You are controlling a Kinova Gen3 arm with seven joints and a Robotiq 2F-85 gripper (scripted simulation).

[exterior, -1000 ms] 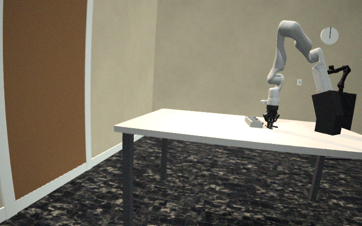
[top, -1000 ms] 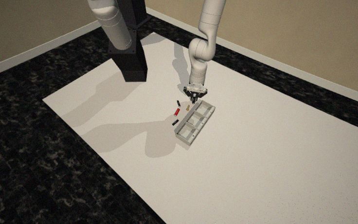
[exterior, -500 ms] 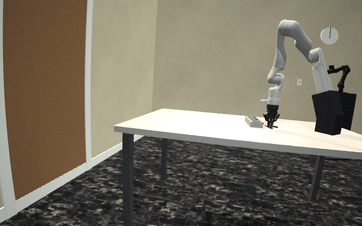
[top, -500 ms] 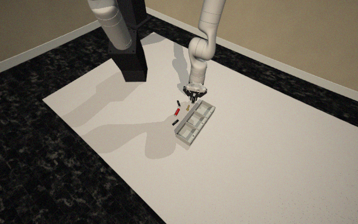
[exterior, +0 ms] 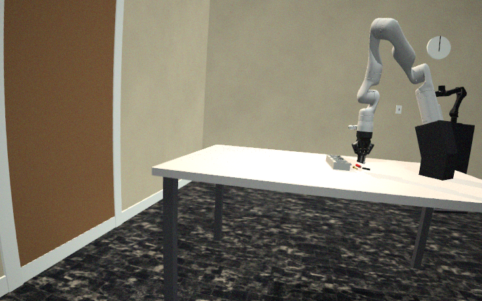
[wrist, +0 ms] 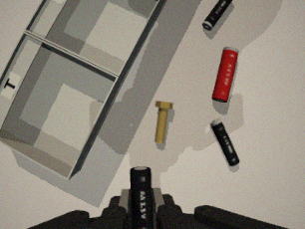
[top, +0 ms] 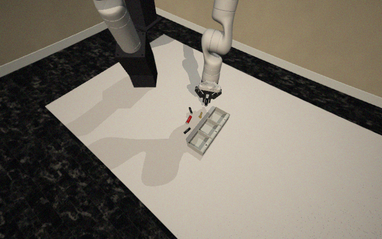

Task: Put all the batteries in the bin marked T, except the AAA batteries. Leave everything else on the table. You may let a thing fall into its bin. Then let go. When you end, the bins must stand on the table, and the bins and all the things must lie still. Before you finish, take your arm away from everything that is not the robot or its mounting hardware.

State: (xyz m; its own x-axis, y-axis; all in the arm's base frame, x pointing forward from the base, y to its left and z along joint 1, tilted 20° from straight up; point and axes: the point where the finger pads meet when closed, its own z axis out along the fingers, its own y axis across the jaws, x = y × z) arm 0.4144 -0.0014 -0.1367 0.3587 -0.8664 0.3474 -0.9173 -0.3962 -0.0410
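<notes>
My gripper (wrist: 142, 201) (top: 206, 103) (exterior: 362, 159) is shut on a black battery (wrist: 141, 195) and holds it just above the table, beside the near end of a grey three-part bin (wrist: 143, 55) (top: 196, 147) (exterior: 334, 163). The end compartment marked T (wrist: 60, 109) (top: 219, 115) is empty and lies ahead to the left in the wrist view. The one marked E (wrist: 100, 22) adjoins it. On the table lie a red battery (wrist: 225, 75) (top: 188, 119) (exterior: 358, 165), a small black battery (wrist: 225, 142) (top: 190, 109) and another black battery (wrist: 217, 10) (top: 187, 130).
A brass bolt (wrist: 161, 121) (top: 200, 114) lies between the bin's long wall and the loose batteries. The arm's black base block (top: 140, 67) (exterior: 439, 148) stands at the back of the white table (top: 267, 169).
</notes>
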